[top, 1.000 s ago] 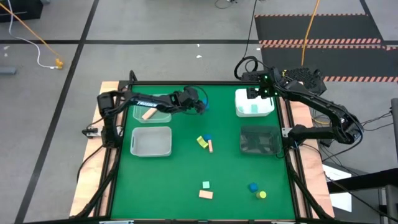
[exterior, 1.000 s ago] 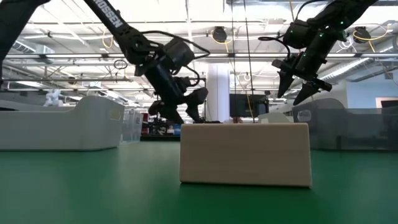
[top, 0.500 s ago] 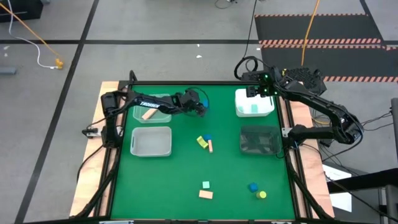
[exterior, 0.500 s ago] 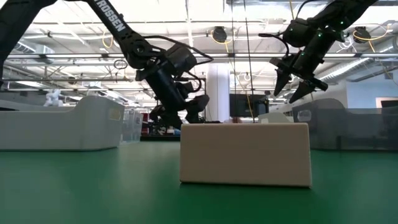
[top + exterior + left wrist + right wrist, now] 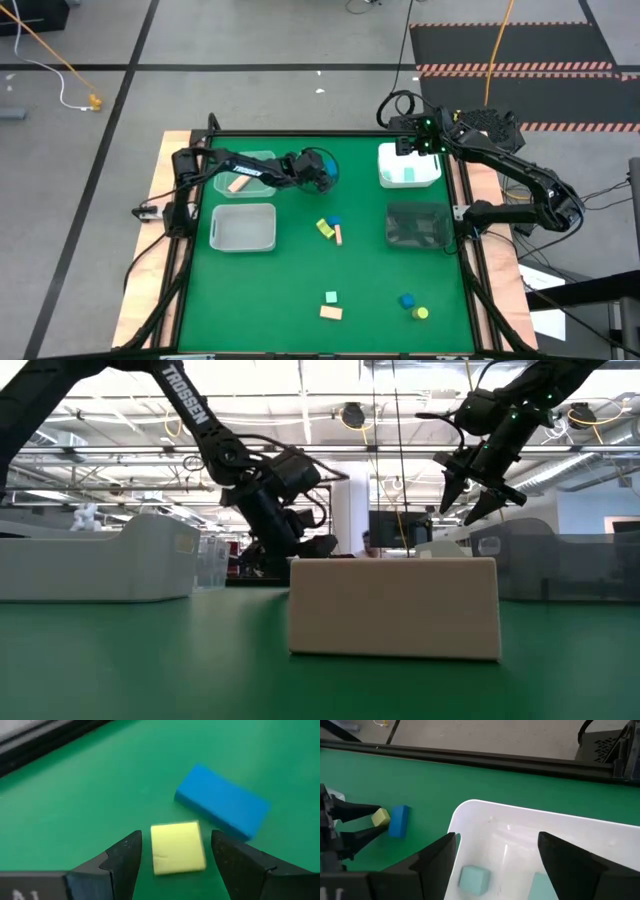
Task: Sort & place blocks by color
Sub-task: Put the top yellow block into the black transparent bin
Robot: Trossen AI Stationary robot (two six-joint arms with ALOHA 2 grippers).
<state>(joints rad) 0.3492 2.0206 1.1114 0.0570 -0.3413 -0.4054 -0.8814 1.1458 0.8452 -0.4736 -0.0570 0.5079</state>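
Note:
In the left wrist view my left gripper (image 5: 177, 862) is open low over the green mat, one finger on each side of a small yellow block (image 5: 177, 847) with a gap on both sides. A blue bar (image 5: 222, 802) lies flat just beyond the yellow block. The high view shows this gripper (image 5: 323, 175) at the table's far middle, right of a clear bin. My right gripper (image 5: 405, 150) hangs open above the white bin (image 5: 432, 178), which holds mint blocks (image 5: 472, 879). More blocks lie on the mat: a yellow, blue and tan cluster (image 5: 329, 228), a mint and tan pair (image 5: 331, 305), and a blue and yellow pair (image 5: 413, 306).
A clear bin (image 5: 262, 160) at the far left holds a tan block (image 5: 238, 183). A pale bin (image 5: 243, 227) sits in front of it, and a dark bin (image 5: 417, 225) sits in front of the white one. In the low view a tan block (image 5: 393, 607) stands close to the camera.
My left gripper has come down close to the mat, ending with its fingers around the yellow block beside the blue bar. The blocks have stayed where they were.

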